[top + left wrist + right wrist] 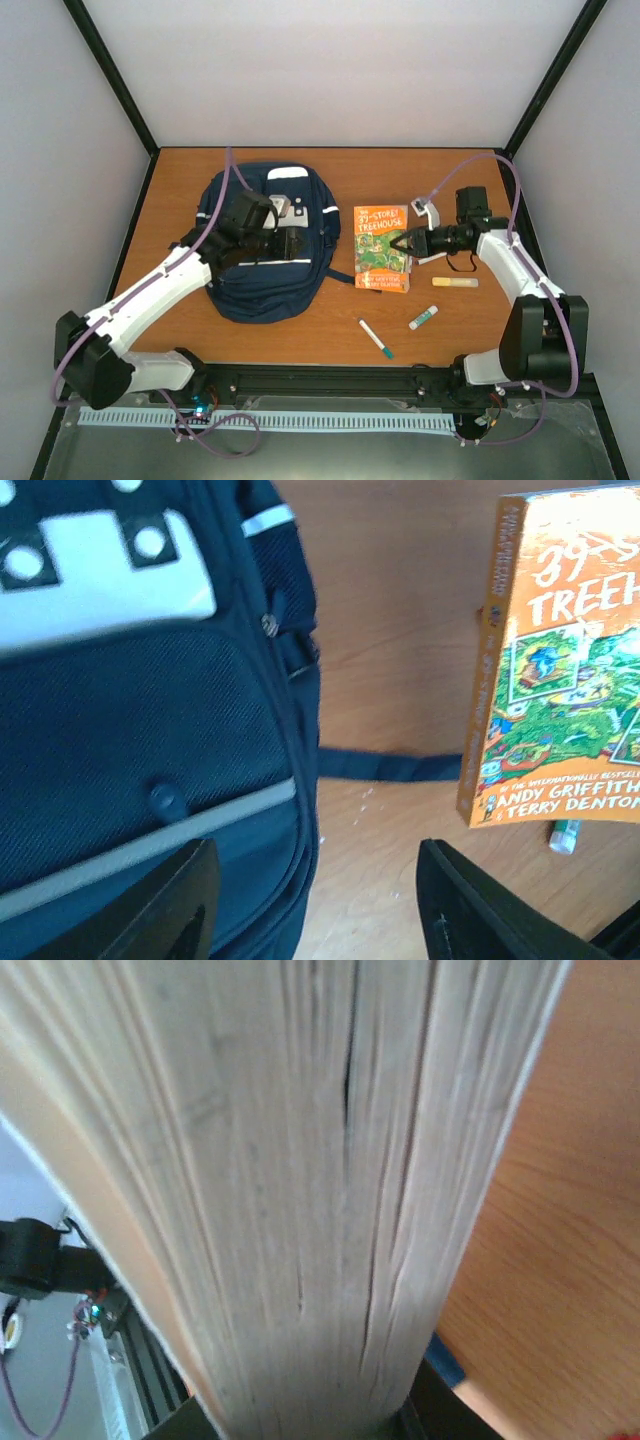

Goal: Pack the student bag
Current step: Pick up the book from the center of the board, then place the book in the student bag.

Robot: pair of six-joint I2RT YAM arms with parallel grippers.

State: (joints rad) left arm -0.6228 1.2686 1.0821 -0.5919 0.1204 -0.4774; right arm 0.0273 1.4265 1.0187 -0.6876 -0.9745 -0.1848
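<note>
Overhead view. The student bag (pixel 262 290) lies flat on the left-centre of the table (pixel 330 170), its front face up and its grey-white buckle patch (pixel 90 580) towards the far edge.

Your left arm rises from its base at the near-left corner. The white forearm runs diagonally up and to the right, across the bag's left side, so the wrist sits over the front of the bag. The left claw (pixel 290 243) points towards the bag's right edge. In the left wrist view its two dark fingers (pixel 170 910) stand well apart with nothing between them, one above the bag's fabric and the other above bare wood. A dark strap (pixel 390 767) trails from the bag towards the book (pixel 380 245).

Your right arm folds at the elbow near the right edge of the table. Its forearm then reaches up and to the left, with the wrist roughly level. The right claw (pixel 405 243) meets the book's right-hand edge and is closed on it. The right wrist view is filled by the page block, seen edge-on between the fingers.

The orange-covered book lies just to the right of the bag. To the right of the book's near end lies a yellow stick, and nearer you than the book lie a green-capped marker (pixel 423 319) and a teal-tipped pen (pixel 376 338), each apart from the others.
</note>
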